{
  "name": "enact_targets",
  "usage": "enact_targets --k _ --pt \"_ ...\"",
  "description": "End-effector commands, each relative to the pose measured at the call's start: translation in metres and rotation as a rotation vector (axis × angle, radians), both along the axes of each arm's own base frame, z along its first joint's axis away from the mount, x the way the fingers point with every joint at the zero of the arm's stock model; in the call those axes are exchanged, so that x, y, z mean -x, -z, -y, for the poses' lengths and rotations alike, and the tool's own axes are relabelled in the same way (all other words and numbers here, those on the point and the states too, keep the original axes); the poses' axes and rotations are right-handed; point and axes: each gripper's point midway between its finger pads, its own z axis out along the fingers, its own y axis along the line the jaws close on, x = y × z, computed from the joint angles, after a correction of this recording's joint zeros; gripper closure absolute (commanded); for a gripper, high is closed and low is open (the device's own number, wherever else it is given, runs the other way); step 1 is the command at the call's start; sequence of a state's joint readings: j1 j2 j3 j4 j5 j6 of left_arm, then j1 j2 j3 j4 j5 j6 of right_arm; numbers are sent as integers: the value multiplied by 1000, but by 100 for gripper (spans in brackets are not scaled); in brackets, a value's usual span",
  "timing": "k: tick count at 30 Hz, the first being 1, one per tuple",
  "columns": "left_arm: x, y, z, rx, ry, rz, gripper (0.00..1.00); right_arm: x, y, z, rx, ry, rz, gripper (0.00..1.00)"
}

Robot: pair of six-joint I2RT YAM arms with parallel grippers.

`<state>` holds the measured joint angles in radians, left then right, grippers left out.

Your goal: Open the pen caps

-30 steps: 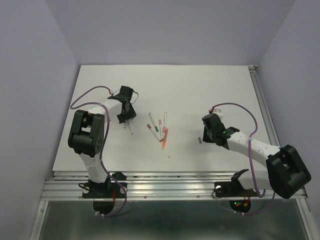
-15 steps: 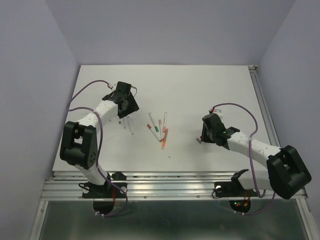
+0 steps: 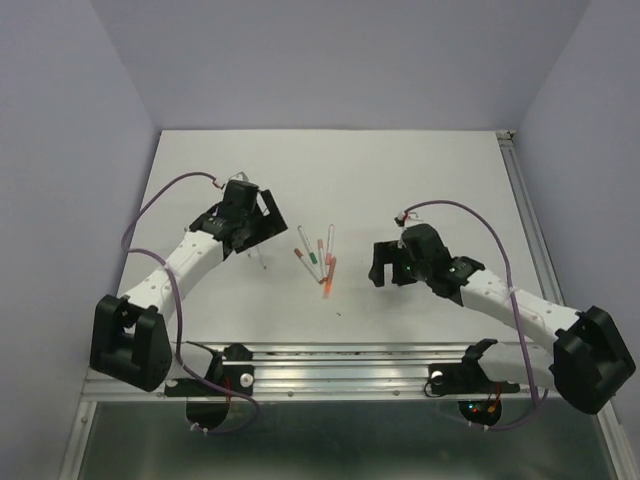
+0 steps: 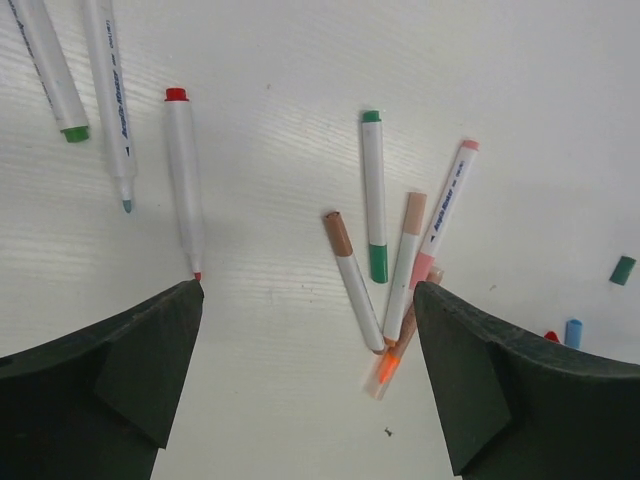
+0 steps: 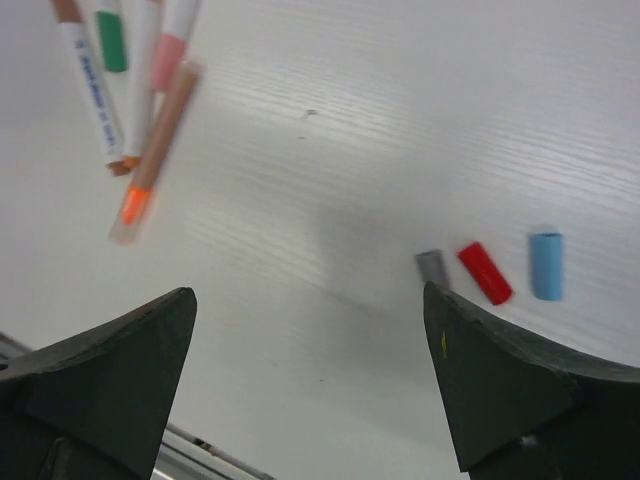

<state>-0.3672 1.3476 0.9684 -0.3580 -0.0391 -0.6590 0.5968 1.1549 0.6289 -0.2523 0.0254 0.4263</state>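
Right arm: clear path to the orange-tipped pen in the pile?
Probably yes. The right gripper is open, and only bare table lies between it and the orange-tipped pen. That pen lies against neighbouring pens, so a pinch may nudge them.

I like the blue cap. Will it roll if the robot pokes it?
Probably: the blue cap is a short round tube lying on its side on the smooth table. Small plastic like that is likely light and stiff.

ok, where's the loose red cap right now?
Right wrist view, lower right: the red cap lies on the table between a grey cap and a blue cap, well clear of the pen cluster.
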Motion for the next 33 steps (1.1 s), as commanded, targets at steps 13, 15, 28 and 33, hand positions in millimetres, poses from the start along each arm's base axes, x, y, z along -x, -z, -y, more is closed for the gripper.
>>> enact_targets --k 13,15,28,33 --pt "38 -29 -30 38 -143 99 1 -26 -16 -191 132 -411 102 0" --pt "39 -27 -30 36 -139 92 1 -31 -13 -196 151 -396 92 3" --pt "36 -21 -28 34 -127 89 1 -29 38 -204 238 -414 18 34" --pt "35 -21 -28 29 -125 89 1 -29 49 -202 263 -409 6 42"
